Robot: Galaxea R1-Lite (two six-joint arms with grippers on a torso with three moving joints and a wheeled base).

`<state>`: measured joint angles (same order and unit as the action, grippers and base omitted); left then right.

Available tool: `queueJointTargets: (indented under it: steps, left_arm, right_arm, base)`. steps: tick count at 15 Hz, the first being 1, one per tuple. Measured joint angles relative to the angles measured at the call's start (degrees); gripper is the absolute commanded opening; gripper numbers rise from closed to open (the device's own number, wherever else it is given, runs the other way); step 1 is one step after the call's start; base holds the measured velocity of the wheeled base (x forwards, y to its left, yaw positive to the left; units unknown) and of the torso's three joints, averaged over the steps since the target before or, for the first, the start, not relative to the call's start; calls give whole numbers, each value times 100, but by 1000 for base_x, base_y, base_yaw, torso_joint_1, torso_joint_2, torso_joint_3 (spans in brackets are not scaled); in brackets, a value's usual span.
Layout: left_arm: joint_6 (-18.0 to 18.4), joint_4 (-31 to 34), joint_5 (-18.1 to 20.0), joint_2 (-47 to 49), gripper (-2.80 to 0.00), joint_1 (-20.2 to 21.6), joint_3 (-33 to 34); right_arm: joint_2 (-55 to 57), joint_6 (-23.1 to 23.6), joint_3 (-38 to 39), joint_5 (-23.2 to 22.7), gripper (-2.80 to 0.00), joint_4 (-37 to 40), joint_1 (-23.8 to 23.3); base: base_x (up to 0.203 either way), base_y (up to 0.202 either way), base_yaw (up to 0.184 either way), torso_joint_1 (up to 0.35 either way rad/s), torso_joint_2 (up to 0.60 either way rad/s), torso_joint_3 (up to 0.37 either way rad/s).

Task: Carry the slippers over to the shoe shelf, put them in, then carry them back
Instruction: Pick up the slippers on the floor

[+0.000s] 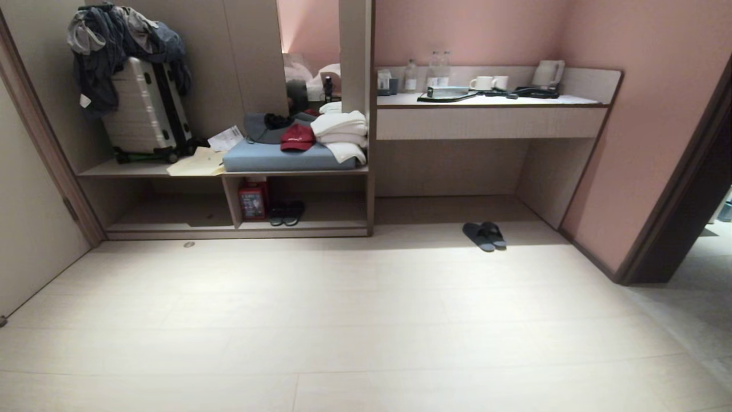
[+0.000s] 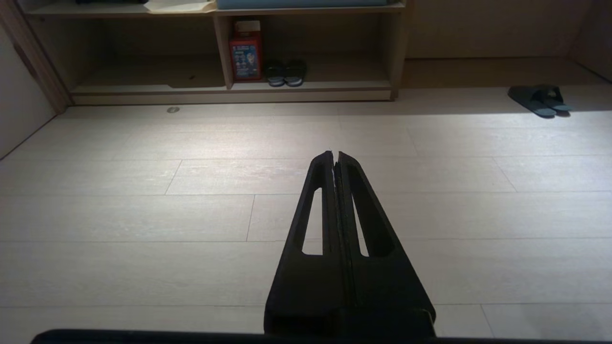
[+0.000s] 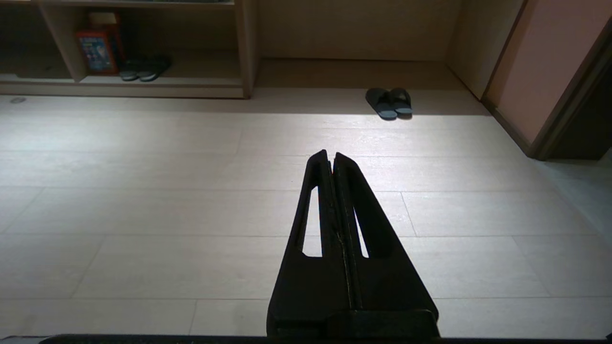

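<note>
Slippers [image 1: 484,236]: grey-blue pair, side by side and touching, on the floor [image 1: 343,320] at the mouth of the taller bare recess [image 1: 452,171] under the wall-mounted surface [image 1: 486,100]. Right of centre, far side of the room. Nothing touches them.

Shoe shelf [image 1: 303,224]: low cubby at far left, under the bench board, split by an upright divider [image 1: 231,200]. The right compartment holds a red box [image 1: 253,198] against the divider and, just beside it, a darker pair of slippers [image 1: 286,213]. Left compartment: empty.

Above the shelf: blue cushion [image 1: 286,157] carrying a red cap [image 1: 297,138] and folded white towels [image 1: 342,133]; a pale suitcase [image 1: 146,109] further left, with clothes heaped on top.

On the surface: two white cups [image 1: 489,83], a kettle [image 1: 548,73], bottles [image 1: 439,66].

Left tool [image 2: 334,154]: closed, fingers pressed together, empty, held over bare floor well short of the shelf. Right tool [image 3: 330,154]: closed, empty, likewise over bare floor, the grey-blue pair ahead and slightly to its right, well apart. Neither arm appears in the head view.
</note>
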<state>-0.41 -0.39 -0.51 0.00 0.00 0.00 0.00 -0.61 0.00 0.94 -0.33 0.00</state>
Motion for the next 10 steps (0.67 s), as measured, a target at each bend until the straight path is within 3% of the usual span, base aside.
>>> queueJointTargets:
  steps: [10]
  left_arm:
    - [1,8,0,0,-280,2,0]
  right_arm:
    - [0,-24,0,8,-280,-2,0]
  base:
    - [196,0,0,3,3,2]
